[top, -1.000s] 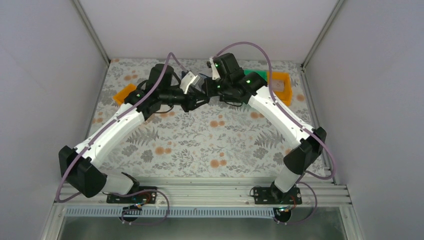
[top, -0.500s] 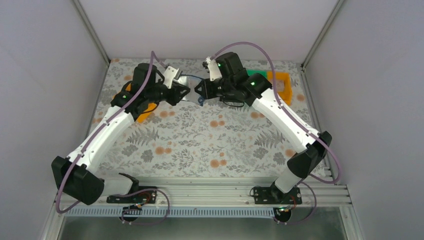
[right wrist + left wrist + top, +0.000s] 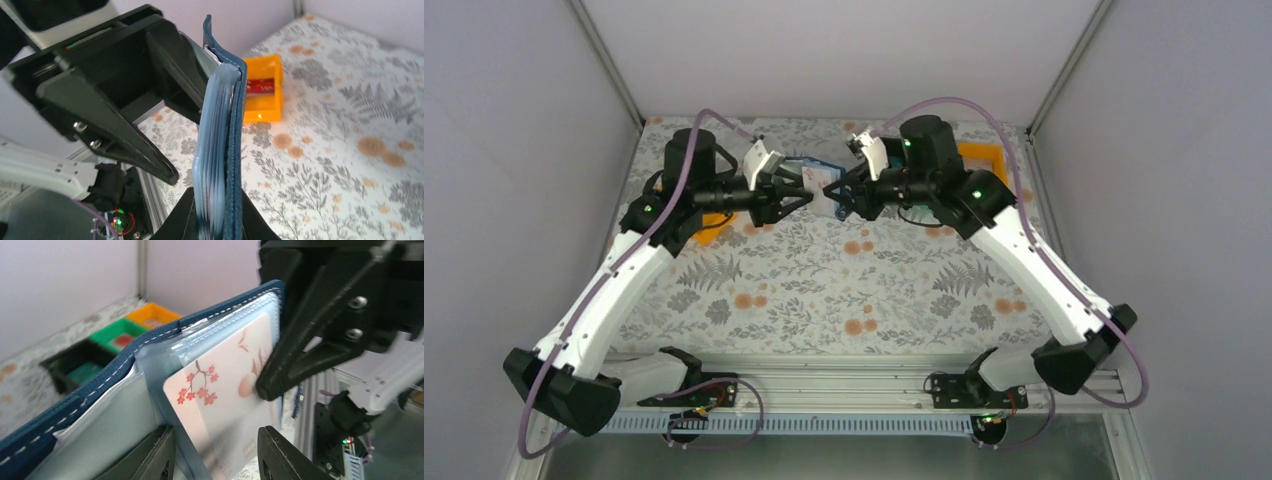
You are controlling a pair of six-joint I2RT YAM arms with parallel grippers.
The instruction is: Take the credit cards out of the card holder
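Currently the right fingers (image 3: 846, 195) are clamped on one end of the card holder (image 3: 234, 150), holding it on edge above the far middle of the bench (image 3: 350, 125), evidently to present the free end leftward. Its long axis runs between the arms. The left fingers (image 3: 802, 192) stand parted astride a blossom-printed card (image 3: 220, 400), gripping nothing.

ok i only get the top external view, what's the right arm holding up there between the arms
observer: a navy-blue folding card holder, upright on edge, right jaws shut on it
operator: any cards left in it
observer: yes, a pale pink plastic card with red blossoms shows in a clear sleeve
operator: anything lying outside it
observer: a red card lies in the orange plastic bin beside the left arm
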